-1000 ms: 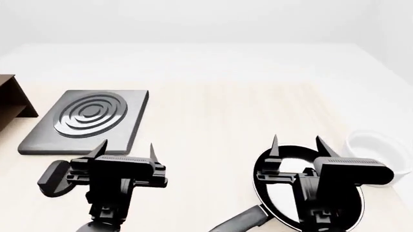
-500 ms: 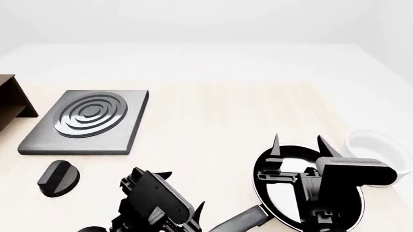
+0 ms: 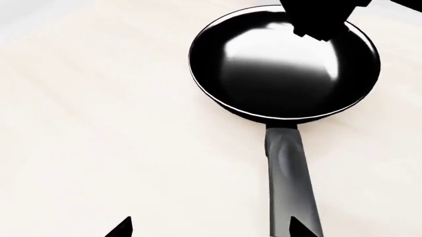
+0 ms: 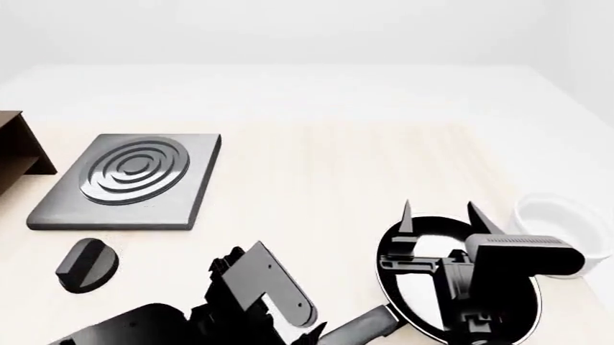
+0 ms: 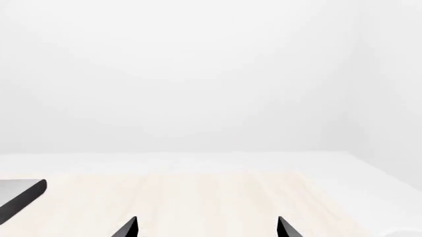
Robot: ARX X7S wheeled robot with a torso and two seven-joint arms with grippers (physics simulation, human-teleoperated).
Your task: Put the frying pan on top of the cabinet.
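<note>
The black frying pan (image 3: 283, 64) lies on the pale table, its grey handle (image 3: 290, 177) pointing towards my left gripper (image 3: 209, 229). That gripper is open and empty, with one fingertip (image 3: 298, 228) over the handle's end and the other off to the side. In the head view the pan (image 4: 410, 295) is at the lower right under my right gripper (image 4: 441, 212), which hovers open and empty above it. The dark brown cabinet (image 4: 14, 147) shows only partly at the far left edge.
A grey square burner plate (image 4: 129, 180) with rings lies next to the cabinet. A small black knob (image 4: 86, 264) sits in front of it. A white bowl (image 4: 556, 215) stands right of the pan.
My left arm has swung down and to the right, from in front of the burner plate towards the pan's handle. The right gripper and the pan have stayed put.
</note>
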